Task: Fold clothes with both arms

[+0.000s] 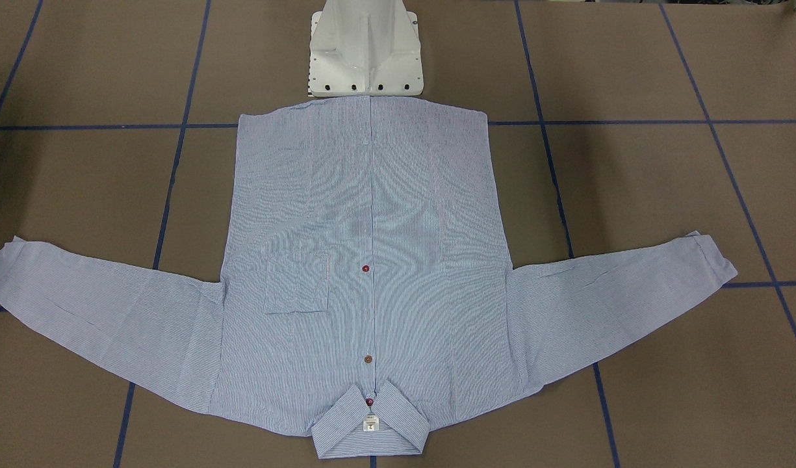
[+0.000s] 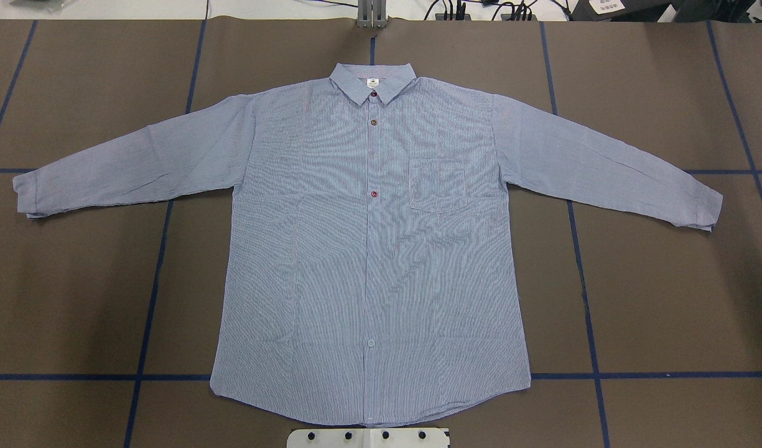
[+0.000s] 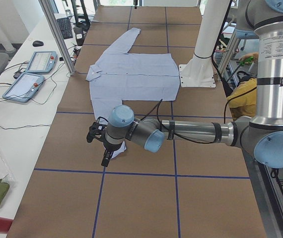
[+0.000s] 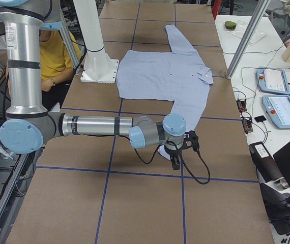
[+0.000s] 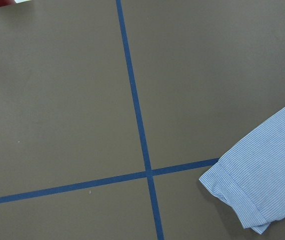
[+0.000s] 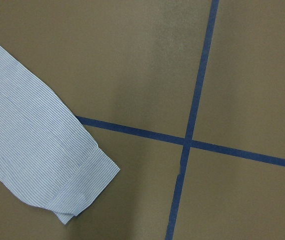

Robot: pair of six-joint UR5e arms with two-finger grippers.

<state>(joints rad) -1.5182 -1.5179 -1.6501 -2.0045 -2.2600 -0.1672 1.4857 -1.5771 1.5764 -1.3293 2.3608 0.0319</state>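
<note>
The light blue-and-white striped shirt (image 2: 368, 249) lies flat and face up on the brown table, buttoned, with both sleeves spread out sideways. Its collar (image 1: 372, 429) points away from the robot's base. Neither arm shows in the overhead or front views. In the exterior left view my left gripper (image 3: 105, 159) hangs over the near sleeve's end. In the exterior right view my right gripper (image 4: 176, 162) hangs over the other sleeve's end. Both are open. Each wrist view looks down on one cuff (image 5: 252, 192) (image 6: 77, 185) lying on the table.
Blue tape lines (image 2: 580, 249) grid the table. The white pedestal base (image 1: 365, 58) stands at the shirt's hem. Touch-screen pendants (image 3: 32, 74) (image 4: 282, 101) and cables lie on the side table beyond slanted metal posts (image 3: 57, 34). A person in yellow (image 4: 58, 56) sits behind the robot.
</note>
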